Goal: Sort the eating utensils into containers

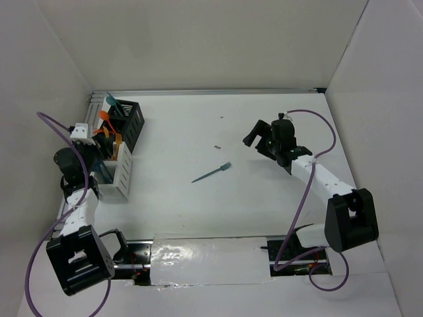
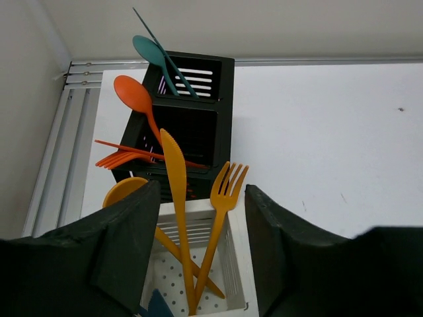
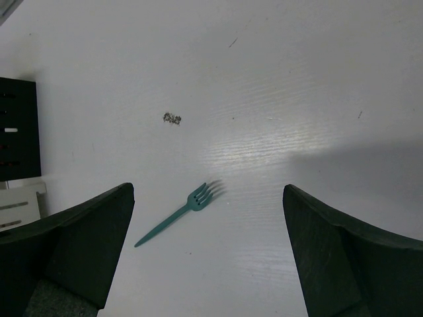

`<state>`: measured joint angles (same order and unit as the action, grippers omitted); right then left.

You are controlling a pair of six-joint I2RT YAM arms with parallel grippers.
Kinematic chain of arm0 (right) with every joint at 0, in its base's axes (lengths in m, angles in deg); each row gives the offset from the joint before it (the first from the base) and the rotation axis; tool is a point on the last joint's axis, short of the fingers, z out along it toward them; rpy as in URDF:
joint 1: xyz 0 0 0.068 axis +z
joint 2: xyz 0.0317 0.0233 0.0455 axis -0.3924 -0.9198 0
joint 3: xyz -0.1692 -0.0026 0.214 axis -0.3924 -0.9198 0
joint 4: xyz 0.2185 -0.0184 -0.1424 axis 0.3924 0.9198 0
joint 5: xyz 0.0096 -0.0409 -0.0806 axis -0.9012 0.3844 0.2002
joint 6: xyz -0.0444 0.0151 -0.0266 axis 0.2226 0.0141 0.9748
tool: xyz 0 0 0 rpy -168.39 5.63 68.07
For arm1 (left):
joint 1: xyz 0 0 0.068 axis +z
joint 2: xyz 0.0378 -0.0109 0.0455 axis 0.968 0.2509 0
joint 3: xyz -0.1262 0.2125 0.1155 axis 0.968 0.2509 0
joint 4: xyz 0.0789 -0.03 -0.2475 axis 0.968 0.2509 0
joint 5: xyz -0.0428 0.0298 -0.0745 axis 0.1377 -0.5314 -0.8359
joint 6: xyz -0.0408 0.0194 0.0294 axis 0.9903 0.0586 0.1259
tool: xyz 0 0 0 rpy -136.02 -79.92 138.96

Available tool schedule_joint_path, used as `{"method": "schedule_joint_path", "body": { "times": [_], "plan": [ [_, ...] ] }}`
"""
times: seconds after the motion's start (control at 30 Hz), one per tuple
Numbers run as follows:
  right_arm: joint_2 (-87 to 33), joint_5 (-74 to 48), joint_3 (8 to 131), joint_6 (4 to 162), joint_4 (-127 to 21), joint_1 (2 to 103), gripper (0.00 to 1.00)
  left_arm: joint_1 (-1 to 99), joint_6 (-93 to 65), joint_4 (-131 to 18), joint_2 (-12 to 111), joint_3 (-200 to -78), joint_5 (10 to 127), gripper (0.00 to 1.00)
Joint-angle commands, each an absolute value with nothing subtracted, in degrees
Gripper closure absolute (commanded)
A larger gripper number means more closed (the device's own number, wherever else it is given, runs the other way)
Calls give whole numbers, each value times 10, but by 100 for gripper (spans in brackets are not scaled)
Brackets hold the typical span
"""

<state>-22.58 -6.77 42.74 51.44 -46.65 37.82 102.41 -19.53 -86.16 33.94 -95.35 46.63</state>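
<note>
Left wrist view: your left gripper [image 2: 201, 193] stands with jaws apart over the white caddy [image 2: 238, 267]; if you lift carelessly, you may hook the yellow fork [image 2: 217, 228].
Right wrist view: your right gripper [image 3: 208, 191] is wide and empty; the thin teal fork [image 3: 173, 219] lies flat on the table [image 3: 304, 92] and may slip.

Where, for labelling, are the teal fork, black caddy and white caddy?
teal fork [image 3: 168, 220]: right wrist view, mid-handle.
black caddy [image 2: 223, 132]: left wrist view, right wall.
white caddy [image 2: 234, 254]: left wrist view, right rim.

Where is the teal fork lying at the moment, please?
In the top view, the teal fork lies flat on the table near its centre, right of the white caddy and below-left of the right end effector, touching neither.
</note>
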Motion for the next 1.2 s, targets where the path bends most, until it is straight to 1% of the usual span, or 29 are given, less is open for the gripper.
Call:
{"method": "schedule_joint_path", "body": {
  "times": [0.0, 0.03, 0.13, 0.2, 0.23, 0.27, 0.3, 0.37, 0.43, 0.47, 0.5, 0.53, 0.57, 0.6, 0.63, 0.67, 0.73, 0.8, 0.83, 0.87, 0.9, 0.97, 1.0, 1.03, 1.17],
  "plan": [
    [-217, -74, 443, 511, -499, 373, 0, 1030, -205, -889, 314, -970, 476, 33],
    [-217, -74, 443, 510, -499, 373, 0, 1031, -203, -887, 311, -975, 473, 29],
    [-216, -80, 443, 511, -499, 373, 0, 1032, -204, -854, 300, -1014, 453, 27],
    [-214, -80, 443, 511, -499, 371, 0, 1032, -224, -797, 299, -1068, 427, 24],
    [-211, -80, 443, 512, -499, 373, 0, 1031, -233, -774, 306, -1090, 380, 24],
    [-211, -73, 443, 512, -493, 373, 0, 1031, -245, -751, 311, -1136, 359, 24],
    [-210, -73, 443, 512, -488, 373, 0, 1018, -279, -702, 314, -1158, 346, 24],
    [-209, -67, 443, 511, -481, 373, 0, 994, -303, -660, 326, -1213, 312, 22],
    [-207, -67, 443, 508, -475, 373, 0, 950, -330, -592, 339, -1245, 298, 23],
    [-207, -67, 443, 507, -475, 373, 0, 903, -337, -569, 358, -1273, 296, 22],
    [-206, -67, 443, 506, -475, 373, 0, 908, -339, -547, 371, -1287, 305, 23],
    [-202, -74, 443, 506, -475, 374, 0, 870, -341, -496, 394, -1309, 303, 23],
    [-202, -74, 437, 507, -475, 373, 0, 811, -349, -470, 407, -1318, 309, 25],
    [-199, -74, 437, 504, -475, 373, 0, 778, -357, -449, 421, -1326, 329, 25],
    [-193, -74, 431, 505, -470, 373, 0, 784, -361, -419, 430, -1331, 338, 25],
    [-187, -74, 424, 504, -463, 373, 0, 712, -360, -410, 450, -1333, 349, 20],
    [-170, -61, 417, 502, -454, 373, 0, 658, -365, -379, 473, -1335, 382, 13],
    [-154, -56, 404, 493, -439, 372, 0, 598, -350, -373, 505, -1334, 413, 12],
    [-143, -46, 404, 492, -425, 371, 0, 547, -344, -367, 517, -1334, 426, 12],
    [-125, -35, 396, 483, -417, 371, 0, 552, -335, -364, 547, -1335, 456, 13],
    [-118, -35, 387, 484, -410, 372, 0, 501, -328, -362, 563, -1336, 468, 15],
    [-90, -29, 380, 478, -387, 369, 0, 463, -333, -371, 604, -1335, 527, 17],
    [-81, -29, 375, 478, -380, 369, 0, 465, -335, -378, 617, -1321, 542, 17],
    [-73, -29, 375, 476, -368, 369, 0, 440, -335, -391, 632, -1317, 555, 17],
    [-20, -21, 358, 476, -340, 367, 0, 419, -335, -393, 719, -1350, 576, 19]
  ]
}}
